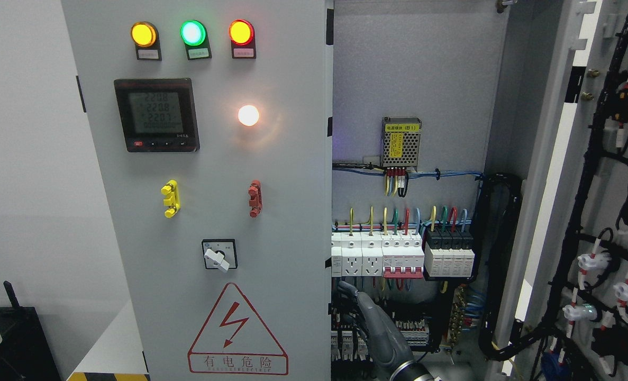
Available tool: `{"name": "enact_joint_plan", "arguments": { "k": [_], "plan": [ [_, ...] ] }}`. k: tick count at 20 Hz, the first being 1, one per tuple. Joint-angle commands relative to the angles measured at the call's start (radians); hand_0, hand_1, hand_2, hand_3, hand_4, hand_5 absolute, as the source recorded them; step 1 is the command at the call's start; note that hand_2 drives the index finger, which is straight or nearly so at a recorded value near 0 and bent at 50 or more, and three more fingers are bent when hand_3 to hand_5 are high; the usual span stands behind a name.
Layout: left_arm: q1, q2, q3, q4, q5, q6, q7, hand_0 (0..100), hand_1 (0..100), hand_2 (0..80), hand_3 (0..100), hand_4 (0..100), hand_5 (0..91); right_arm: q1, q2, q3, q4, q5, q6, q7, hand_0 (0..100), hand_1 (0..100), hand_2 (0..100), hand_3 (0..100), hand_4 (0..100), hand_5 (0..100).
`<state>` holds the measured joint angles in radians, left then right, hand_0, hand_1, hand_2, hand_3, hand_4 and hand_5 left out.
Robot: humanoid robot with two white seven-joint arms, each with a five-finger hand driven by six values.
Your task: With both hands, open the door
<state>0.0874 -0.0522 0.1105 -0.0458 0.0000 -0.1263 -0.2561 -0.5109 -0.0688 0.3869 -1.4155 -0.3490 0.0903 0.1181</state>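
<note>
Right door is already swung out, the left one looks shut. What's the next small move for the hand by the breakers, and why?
Probably ease the right hand slightly leftward so its fingers hook the free edge of the left door. That door looks closed while the right door stands open, and the open hand holds nothing, close beside that edge.
</note>
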Motion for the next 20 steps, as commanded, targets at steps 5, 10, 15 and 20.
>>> {"name": "enact_joint_plan", "arguments": {
  "k": [5,10,15,20],
  "plan": [
    [0.0,0.0,0.0,0.0,-0.026,0.001,0.0,0,0,0.0,0,3,0.0,-0.009,0.0,0.007,0.007,-0.002,-0.001,0.017,11,0,0,0,0,0],
    [0.0,0.0,0.0,0.0,-0.026,0.001,0.0,0,0,0.0,0,3,0.0,-0.018,-0.002,0.007,0.015,-0.002,-0.001,0.017,11,0,0,0,0,0],
    [0.0,0.0,0.0,0.0,-0.026,0.001,0.0,0,0,0.0,0,3,0.0,-0.032,0.0,0.01,0.018,-0.002,-0.001,0.018,11,0,0,0,0,0],
    [0.0,0.0,0.0,0.0,-0.026,0.001,0.0,0,0,0.0,0,3,0.0,-0.034,0.0,0.029,0.024,-0.012,-0.001,0.018,11,0,0,0,0,0]
  ]
}}
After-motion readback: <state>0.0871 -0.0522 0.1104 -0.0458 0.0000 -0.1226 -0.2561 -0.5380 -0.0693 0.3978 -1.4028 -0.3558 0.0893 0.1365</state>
